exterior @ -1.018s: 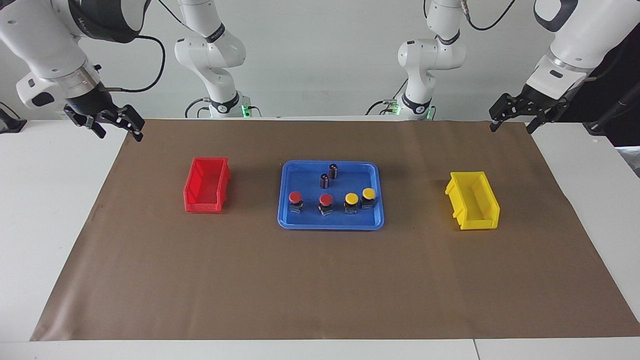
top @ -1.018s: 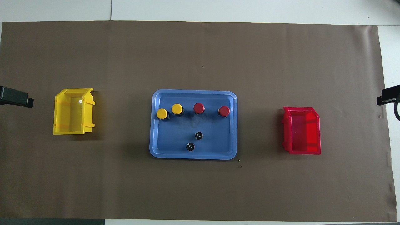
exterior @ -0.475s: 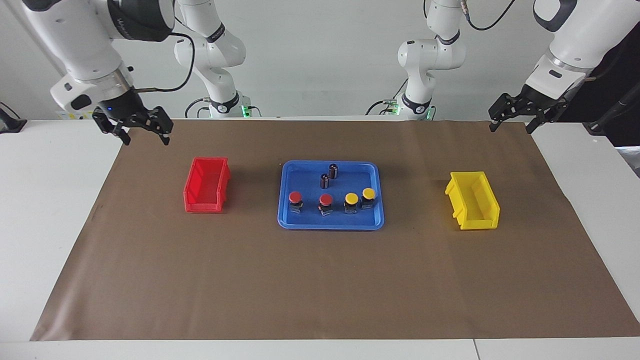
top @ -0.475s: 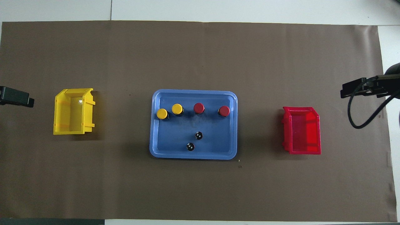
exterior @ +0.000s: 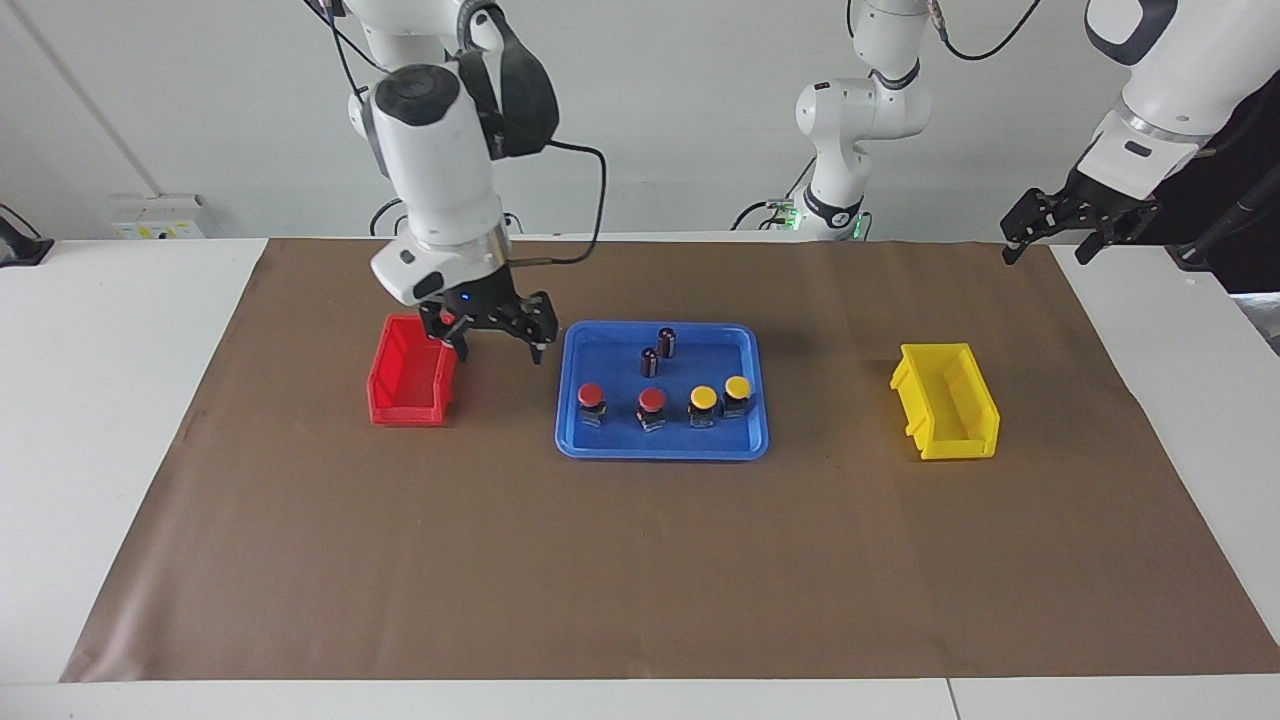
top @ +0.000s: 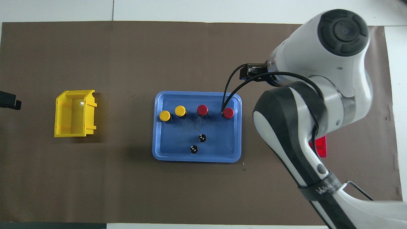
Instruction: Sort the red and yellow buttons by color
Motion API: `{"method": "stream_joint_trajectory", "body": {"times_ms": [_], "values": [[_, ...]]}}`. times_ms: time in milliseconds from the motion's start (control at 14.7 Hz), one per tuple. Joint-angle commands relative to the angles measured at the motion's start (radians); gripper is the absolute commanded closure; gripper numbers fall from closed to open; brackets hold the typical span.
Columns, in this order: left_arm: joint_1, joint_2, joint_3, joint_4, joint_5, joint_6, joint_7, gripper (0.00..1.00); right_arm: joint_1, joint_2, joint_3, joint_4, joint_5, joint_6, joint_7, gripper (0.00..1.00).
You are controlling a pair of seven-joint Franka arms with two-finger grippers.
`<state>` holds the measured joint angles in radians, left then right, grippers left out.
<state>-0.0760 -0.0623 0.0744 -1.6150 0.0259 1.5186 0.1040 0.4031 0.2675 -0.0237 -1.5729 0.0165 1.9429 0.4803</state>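
Two red buttons and two yellow buttons stand upright in a row in the blue tray. In the overhead view the red buttons and yellow buttons show too. My right gripper is open and empty, raised over the mat between the red bin and the tray. My left gripper is open and empty, raised by the middle of the mat's edge at the left arm's end, where the arm waits.
Two dark cylinders stand in the tray, nearer to the robots than the buttons. A yellow bin sits toward the left arm's end. In the overhead view my right arm covers most of the red bin.
My right arm has swung in from its end of the table, past the red bin, to the gap beside the tray. The left gripper has drifted slightly outward. The buttons have not moved.
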Motion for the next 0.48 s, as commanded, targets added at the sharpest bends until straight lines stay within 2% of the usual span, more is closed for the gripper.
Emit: {"method": "stream_joint_trajectory", "body": {"times_ms": [0, 339, 407], "values": [[0.001, -0.005, -0.012, 0.003, 0.032, -0.006, -0.013, 0.00, 0.039, 0.027, -0.005, -0.060, 0.005, 0.083, 0.030, 0.00], [0.008, -0.011, -0.013, 0.000, 0.032, 0.008, -0.012, 0.00, 0.080, 0.062, -0.005, -0.185, 0.005, 0.267, 0.044, 0.00], [0.010, -0.011, -0.013, -0.002, 0.032, 0.005, -0.012, 0.00, 0.080, 0.059, -0.005, -0.205, 0.005, 0.266, 0.044, 0.00]]}}
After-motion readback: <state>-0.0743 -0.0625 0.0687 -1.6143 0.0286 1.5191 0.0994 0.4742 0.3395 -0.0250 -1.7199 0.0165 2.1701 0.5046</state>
